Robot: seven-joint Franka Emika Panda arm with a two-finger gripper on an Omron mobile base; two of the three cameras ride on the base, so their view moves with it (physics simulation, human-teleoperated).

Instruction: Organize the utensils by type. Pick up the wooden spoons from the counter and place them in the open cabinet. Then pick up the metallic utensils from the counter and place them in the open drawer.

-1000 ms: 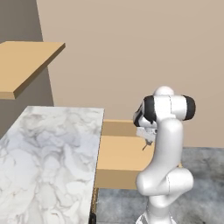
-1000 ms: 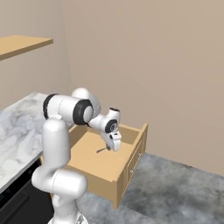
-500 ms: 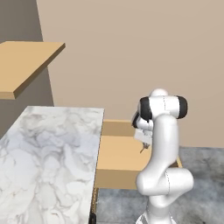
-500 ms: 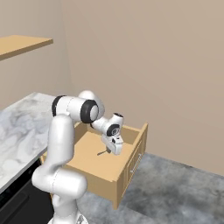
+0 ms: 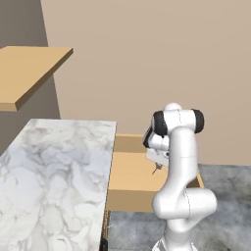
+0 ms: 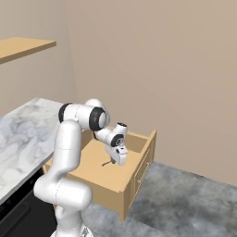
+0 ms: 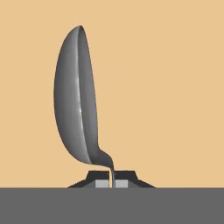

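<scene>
My gripper point(image 7: 111, 184) is shut on the thin handle of a small silver spoon point(image 7: 77, 100), one of the metallic utensils. The spoon's bowl points away from the hand against the tan bottom of the open drawer point(image 7: 175, 87). From the base views, the gripper point(image 5: 156, 168) point(image 6: 112, 161) hangs low inside the open drawer point(image 5: 128, 172) point(image 6: 90, 172), just above its flat bottom, with the spoon point(image 6: 108, 163) as a small dark sliver under it. The marble counter point(image 5: 54, 166) point(image 6: 23, 134) lies to the left, bare where it shows. The wooden spoons are out of view.
A tan wooden shelf point(image 5: 27, 73) point(image 6: 21, 46) of the open cabinet hangs above the counter at the left. A beige wall stands behind the drawer. Grey floor point(image 6: 185, 203) spreads to the right of the drawer front.
The arm has bent a little further and the gripper has sunk slightly lower into the drawer, still shut on the spoon.
</scene>
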